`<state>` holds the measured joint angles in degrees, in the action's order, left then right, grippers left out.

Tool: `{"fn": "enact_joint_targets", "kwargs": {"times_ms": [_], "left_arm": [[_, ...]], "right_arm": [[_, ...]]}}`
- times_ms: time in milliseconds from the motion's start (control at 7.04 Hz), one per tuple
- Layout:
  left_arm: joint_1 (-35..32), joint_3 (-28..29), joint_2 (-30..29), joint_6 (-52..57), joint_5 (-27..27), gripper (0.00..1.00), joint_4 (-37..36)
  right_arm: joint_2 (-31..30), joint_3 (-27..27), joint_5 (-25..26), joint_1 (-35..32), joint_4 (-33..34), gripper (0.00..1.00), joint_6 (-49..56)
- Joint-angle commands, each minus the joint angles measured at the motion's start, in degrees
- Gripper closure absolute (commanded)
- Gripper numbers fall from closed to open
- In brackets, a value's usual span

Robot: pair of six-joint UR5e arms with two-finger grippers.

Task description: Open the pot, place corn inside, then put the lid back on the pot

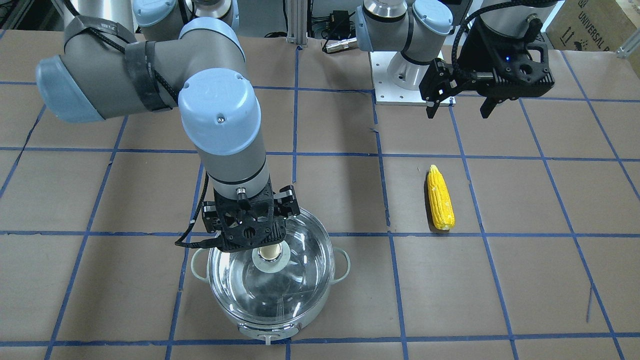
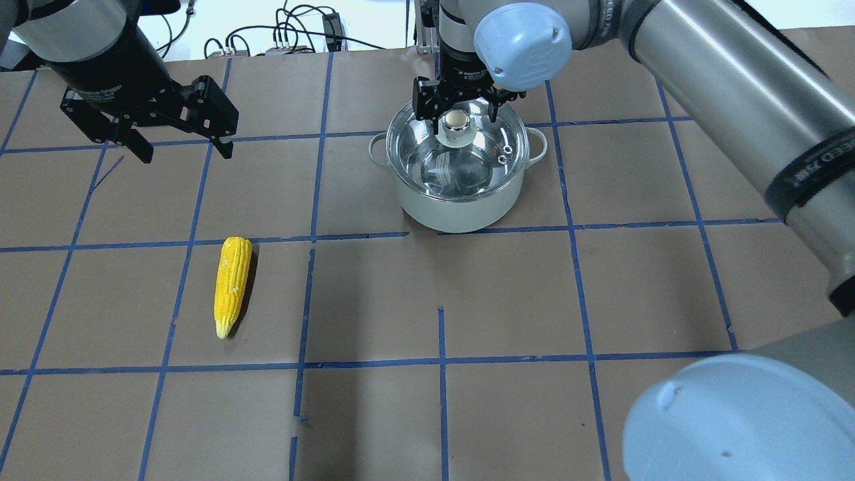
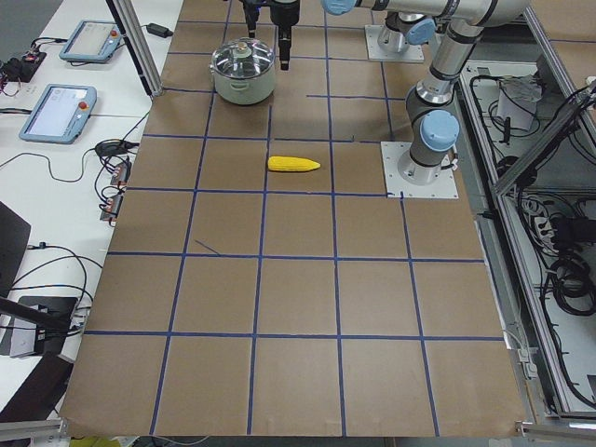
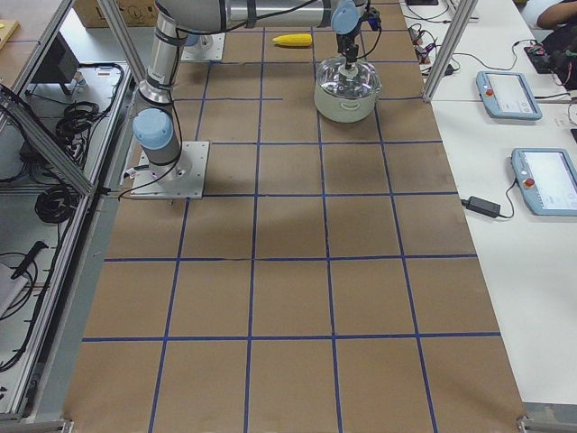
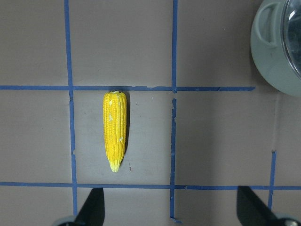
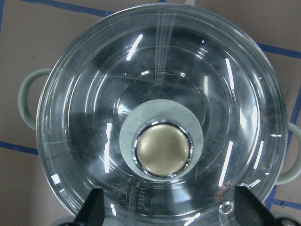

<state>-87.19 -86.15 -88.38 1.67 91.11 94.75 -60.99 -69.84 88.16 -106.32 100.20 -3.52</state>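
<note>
Two grippers hang open and empty, and the right gripper (image 2: 458, 107) is the one placed for the first step: it points straight down over the pot (image 2: 454, 210), which stands on the right arm's side of the table. The lid (image 6: 94, 94) is seated on the pot, with its knob (image 6: 163, 149) almost centred between the widely spread fingers (image 6: 94, 209). In the right wrist view the knob sits midway across the gap, slightly ahead of the fingertip line. How much height is left I cannot tell, so the lift probably needs only a short descent and a squeeze. The corn (image 2: 232, 284) lies flat on the table well apart from the pot, on the left arm's side. Its long axis runs toward and away from the robot, tapered tip toward the robot. The left gripper (image 2: 184, 143) is much the nearer arm to it. It hovers high, and in its wrist view the cob lies off toward one finger — not centred between them.
</note>
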Motion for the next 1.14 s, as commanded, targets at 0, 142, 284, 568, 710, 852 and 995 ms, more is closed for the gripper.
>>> {"fn": "enact_joint_targets", "kwargs": {"times_ms": [0, 142, 284, 568, 710, 852, 995], "left_arm": [[0.00, 0.19, -0.30, 0.00, 0.03, 0.00, -0.09], [0.00, 0.20, -0.30, 0.00, -0.06, 0.00, -0.09], [0.00, 0.20, -0.30, -0.09, -0.06, 0.00, -0.09], [0.00, 0.19, -0.30, -0.09, -0.06, 0.00, -0.09], [-0.08, 0.11, -0.30, -0.09, -0.06, 0.00, -0.09], [-0.08, 0.11, -0.30, -0.09, -0.06, 0.00, -0.09], [-0.08, 0.19, -0.30, -0.09, -0.06, 0.00, -0.09]], "right_arm": [[1.04, 0.40, -0.18, -0.65, 0.08, 0.04, -0.08], [1.83, 0.49, -0.09, -0.65, 0.17, 0.04, -0.08], [1.92, 0.32, 0.35, -0.65, 0.08, 0.05, -0.08], [2.27, 0.40, 0.70, -0.65, 0.87, 0.05, -0.17], [2.45, 0.67, 0.70, -0.65, 0.96, 0.06, -0.26], [3.58, 2.15, 0.79, -0.65, 0.96, 0.06, -0.26], [4.55, 3.21, 0.79, -0.65, 0.88, 0.06, -0.35]]}}
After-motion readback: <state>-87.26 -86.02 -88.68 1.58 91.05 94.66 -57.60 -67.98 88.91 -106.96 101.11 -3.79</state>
